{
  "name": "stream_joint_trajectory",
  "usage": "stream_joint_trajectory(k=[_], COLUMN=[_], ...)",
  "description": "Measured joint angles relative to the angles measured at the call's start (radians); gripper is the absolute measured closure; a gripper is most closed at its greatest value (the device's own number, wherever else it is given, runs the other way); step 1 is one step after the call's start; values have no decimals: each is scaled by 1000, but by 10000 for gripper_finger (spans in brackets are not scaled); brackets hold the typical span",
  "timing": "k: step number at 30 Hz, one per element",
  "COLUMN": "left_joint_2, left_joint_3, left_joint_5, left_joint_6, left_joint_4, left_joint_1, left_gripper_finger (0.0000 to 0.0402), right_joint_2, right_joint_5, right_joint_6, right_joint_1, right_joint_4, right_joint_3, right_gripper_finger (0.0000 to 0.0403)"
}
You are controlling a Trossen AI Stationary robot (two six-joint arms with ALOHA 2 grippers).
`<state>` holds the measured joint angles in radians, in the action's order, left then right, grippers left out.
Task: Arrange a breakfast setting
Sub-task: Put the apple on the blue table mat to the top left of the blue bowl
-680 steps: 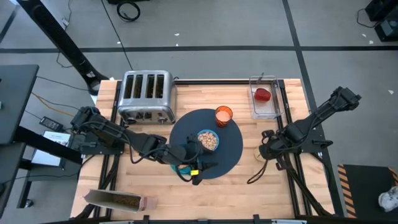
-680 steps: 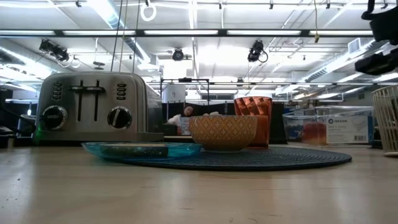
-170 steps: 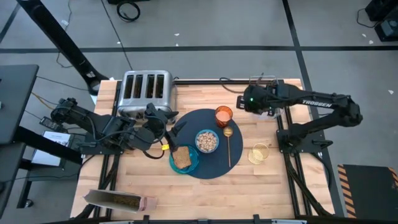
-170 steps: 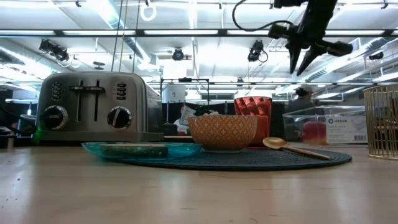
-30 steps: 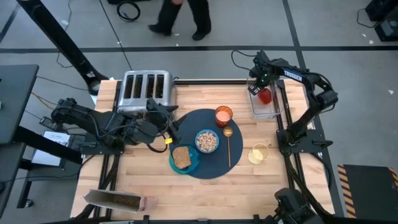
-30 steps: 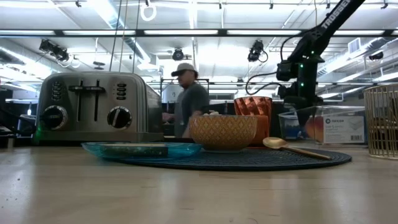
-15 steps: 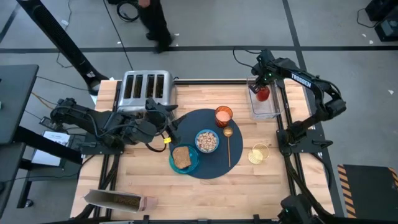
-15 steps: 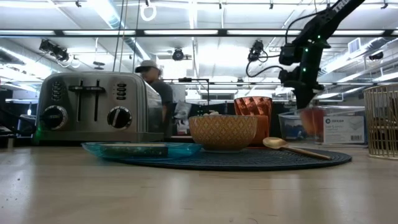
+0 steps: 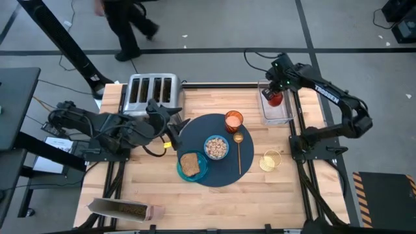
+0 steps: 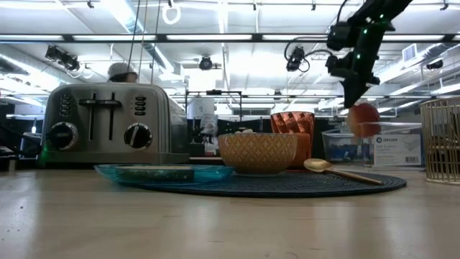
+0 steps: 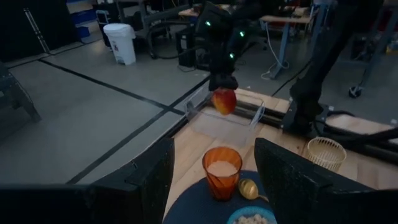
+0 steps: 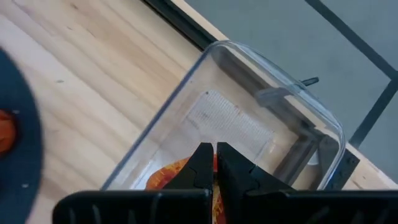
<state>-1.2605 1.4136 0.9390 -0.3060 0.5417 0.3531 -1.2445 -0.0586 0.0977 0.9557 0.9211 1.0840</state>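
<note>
Right gripper (image 10: 357, 101) is clamped on the red fruit (image 10: 364, 119), holding it in the air above the clear container (image 9: 275, 109) at the far right corner of the worktop (image 9: 149, 188). The low view shows the fruit clear of the container rim.

Left gripper (image 9: 177, 123) has its fingers apart and holds nothing. It hovers between the toaster (image 9: 153, 97) and the dark-blue round mat (image 9: 247, 156).

On the mat:
- cereal bowl (image 9: 217, 147), in the middle
- orange cup (image 9: 233, 120), at the far edge
- gold spoon (image 9: 238, 151), lying to the right of the bowl

The teal plate (image 9: 202, 170) overlaps the mat's near-left edge and carries the toast slice (image 9: 190, 165). A small wire basket (image 9: 269, 160) stands on the worktop just right of the mat. A cereal box (image 9: 123, 209) lies at the near-left corner.
</note>
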Motion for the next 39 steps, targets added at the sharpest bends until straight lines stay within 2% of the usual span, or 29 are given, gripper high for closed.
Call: stream_joint_trajectory(k=[8, 16, 26, 39], left_joint_2=[21, 36, 35, 35], left_joint_3=[1, 1, 1, 1], left_joint_5=[0, -7, -11, -41], left_joint_6=[4, 6, 5, 5], left_joint_4=[11, 39, 39, 39], left_joint_1=[-10, -6, -6, -6], left_gripper_finger=[173, 173, 173, 173], right_joint_2=[97, 184, 194, 182], right_joint_5=[-26, -27, -70, -108], right_joint_6=[-80, -210, -360, -494], right_joint_1=[-97, -262, -486, -693], right_joint_4=[55, 51, 12, -146], right_joint_3=[0, 0, 1, 0], right_gripper_finger=[392, 392, 392, 392])
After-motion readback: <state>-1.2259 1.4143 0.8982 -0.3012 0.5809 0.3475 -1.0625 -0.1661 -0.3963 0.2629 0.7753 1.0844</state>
